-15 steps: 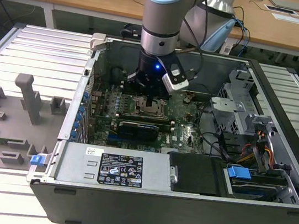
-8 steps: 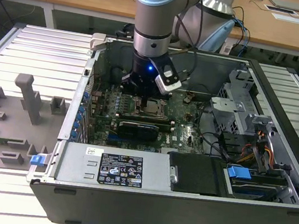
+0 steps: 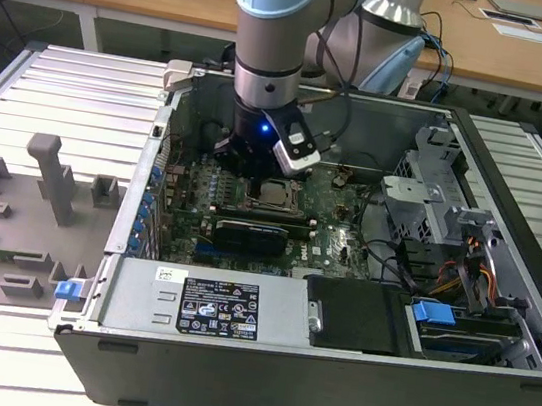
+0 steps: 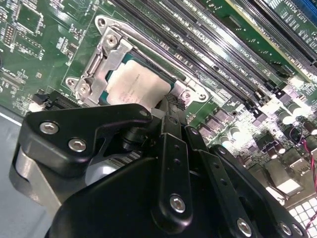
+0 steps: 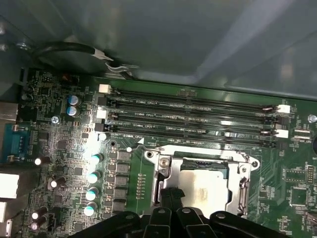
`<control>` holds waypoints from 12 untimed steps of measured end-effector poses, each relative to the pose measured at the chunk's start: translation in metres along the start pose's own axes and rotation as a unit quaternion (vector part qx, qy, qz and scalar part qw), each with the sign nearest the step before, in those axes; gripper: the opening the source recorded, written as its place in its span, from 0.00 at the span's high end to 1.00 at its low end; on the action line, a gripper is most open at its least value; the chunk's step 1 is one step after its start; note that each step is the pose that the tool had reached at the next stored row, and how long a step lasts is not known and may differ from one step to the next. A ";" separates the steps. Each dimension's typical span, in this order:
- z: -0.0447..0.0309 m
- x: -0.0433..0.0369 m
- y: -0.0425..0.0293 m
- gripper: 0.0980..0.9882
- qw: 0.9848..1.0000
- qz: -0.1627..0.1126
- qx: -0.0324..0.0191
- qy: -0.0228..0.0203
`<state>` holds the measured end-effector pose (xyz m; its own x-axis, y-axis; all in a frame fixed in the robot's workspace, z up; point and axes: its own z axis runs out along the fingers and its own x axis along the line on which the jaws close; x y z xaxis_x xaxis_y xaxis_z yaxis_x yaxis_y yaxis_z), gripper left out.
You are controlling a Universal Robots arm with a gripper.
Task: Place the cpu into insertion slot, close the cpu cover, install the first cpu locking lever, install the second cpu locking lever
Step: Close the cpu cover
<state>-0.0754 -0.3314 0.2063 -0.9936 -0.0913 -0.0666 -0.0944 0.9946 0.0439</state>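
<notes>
hovering by the cover (image 5: 165,171), the pincer (image 5: 172,196) is closed and empty, likely for pushing; the cpu (image 5: 204,188) sits beneath.

Even overhead room light fills the exterior view. The inside of the computer case (image 3: 326,383) is dimmer, with a blue lamp (image 3: 261,127) glowing on the arm. In the second wrist view, glare whitens the capacitors (image 4: 285,116) near the motherboard (image 4: 44,34) edge and washes the cpu (image 4: 136,87) pale. In the first wrist view the capacitor tops flare white, and the case wall (image 5: 198,39) looks dull grey-blue.
</notes>
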 end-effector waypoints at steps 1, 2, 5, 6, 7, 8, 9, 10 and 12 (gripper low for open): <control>0.0005 0.0002 0.0000 0.99 1.000 0.000 -0.001 0.000; 0.0007 0.0001 0.0000 0.99 1.000 0.000 -0.001 0.000; 0.0010 -0.0012 -0.0001 0.99 1.000 0.000 -0.001 0.000; 0.0010 -0.0023 -0.0002 0.99 1.000 0.000 -0.001 0.000; 0.0010 -0.0034 -0.0003 0.99 1.000 0.000 -0.001 0.000; 0.0011 -0.0037 -0.0003 0.99 1.000 0.000 -0.001 0.000; 0.0011 -0.0037 -0.0003 0.99 1.000 0.000 -0.001 0.000; 0.0011 -0.0037 -0.0003 0.99 1.000 0.000 -0.001 0.000; 0.0011 -0.0038 -0.0003 0.99 1.000 0.000 -0.001 0.000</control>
<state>-0.0716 -0.3313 0.2055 -0.9936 -0.0909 -0.0668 -0.0941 0.9945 0.0466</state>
